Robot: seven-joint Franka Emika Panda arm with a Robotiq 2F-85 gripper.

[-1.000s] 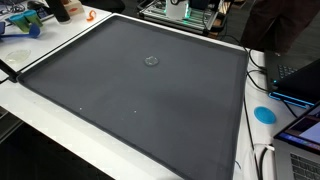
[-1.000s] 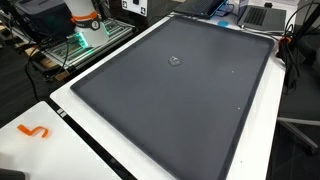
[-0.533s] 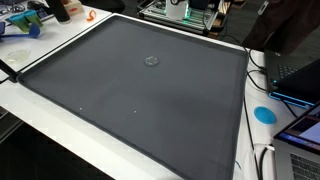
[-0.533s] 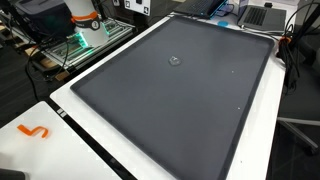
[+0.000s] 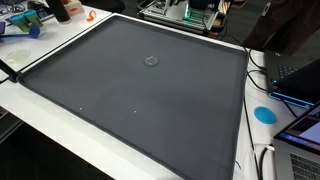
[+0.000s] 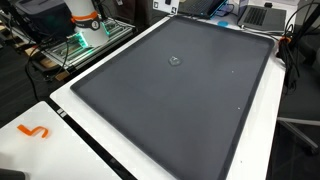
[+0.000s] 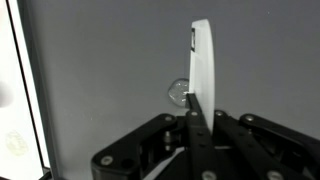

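A broad dark grey mat spreads beneath the black gripper, with a white tabletop far to its side. A small clear round object lies just beside the fingers, which are pressed together, and is partly hidden by them.

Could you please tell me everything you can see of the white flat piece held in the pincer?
The white flat piece shows only in the wrist view, edge-on: a thin, smooth, plastic-looking slab with a rounded far end and a small dark mark near that end. It stands upright in the picture, its lower end clamped in the dark pincer, which looks shut on it. Behind it lie the grey mat and a small clear object.
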